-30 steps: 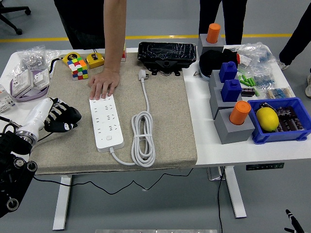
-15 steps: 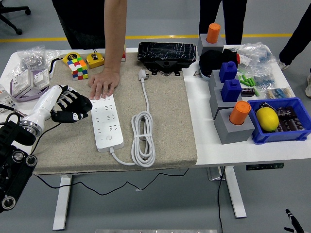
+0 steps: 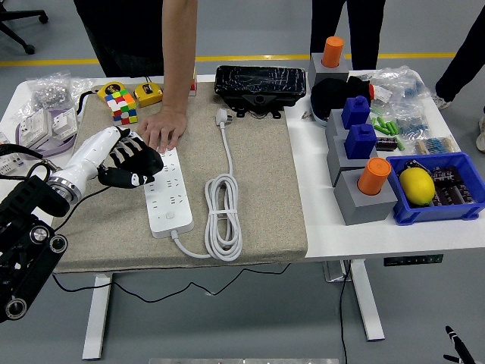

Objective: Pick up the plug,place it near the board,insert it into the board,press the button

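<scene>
- Left robot hand (image 3: 129, 162): black fingers loosely curled, grasping a black plug, over the white power strip's (image 3: 167, 192) upper left edge.
- White plug (image 3: 222, 117) lies on the woven beige mat (image 3: 265, 189), at 1 o'clock from the strip, its smooth cable (image 3: 224, 216) coiled.
- A person's hand (image 3: 162, 130) presses the strip's far end.

- Your left hand (image 3: 130, 163) covered the power strip's (image 3: 168, 196) edge at nine o'clock; you could not tell whether it touched.
- The person's hand (image 3: 161, 130) hid the strip's twelve o'clock end.
- The person was cut off above the forearm at twelve o'clock.
- The strip's button (image 3: 170, 215) was too small to read.
</scene>
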